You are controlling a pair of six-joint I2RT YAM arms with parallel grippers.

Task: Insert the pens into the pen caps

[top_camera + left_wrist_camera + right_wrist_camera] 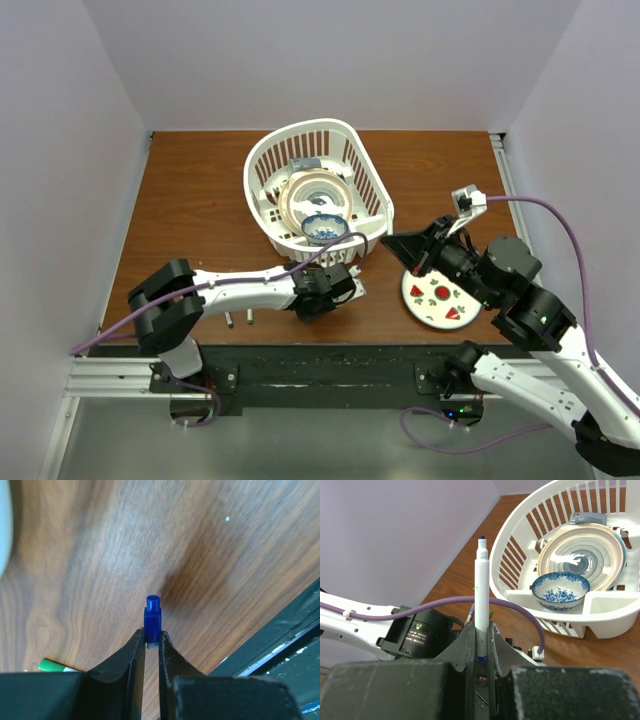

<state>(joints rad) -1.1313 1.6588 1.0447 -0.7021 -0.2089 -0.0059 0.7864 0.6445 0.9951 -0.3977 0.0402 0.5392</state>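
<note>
Blue tubular plastic pen cap [152, 617] is pinched in the tips of your left gripper [152, 639]. It sticks out past the fingers, low over the brown wood-grain table [100, 555], and from the wrist view I can't tell whether it touches the wood. Its partner, the slim white-barrelled marker pen with the dark blue nib [481, 590], stands upright in your right gripper [481, 627]. The jaws are clamped on the lower barrel, with the nib bare and pointing away from the wrist. So one pair is picked up, but pen and cap are apart, each on its own arm. I'd call this one ready but not yet joined.

For the rest, a green plastic cap [50, 666] lies on the table at the bottom-left of the left wrist view, with a bit of white right next to it. I honestly can't tell if that's a pen seated in it or just something lying beside it. The top view shows two small pale stick shapes [249, 318] on the wood near your left arm, too small to say capped or not. My guess is you've got at least this insertion to finish, probably more.

Off to the side, the white slotted plastic basket [615, 612] and the round strawberry-print plate [440, 298] aren't part of this.
</note>
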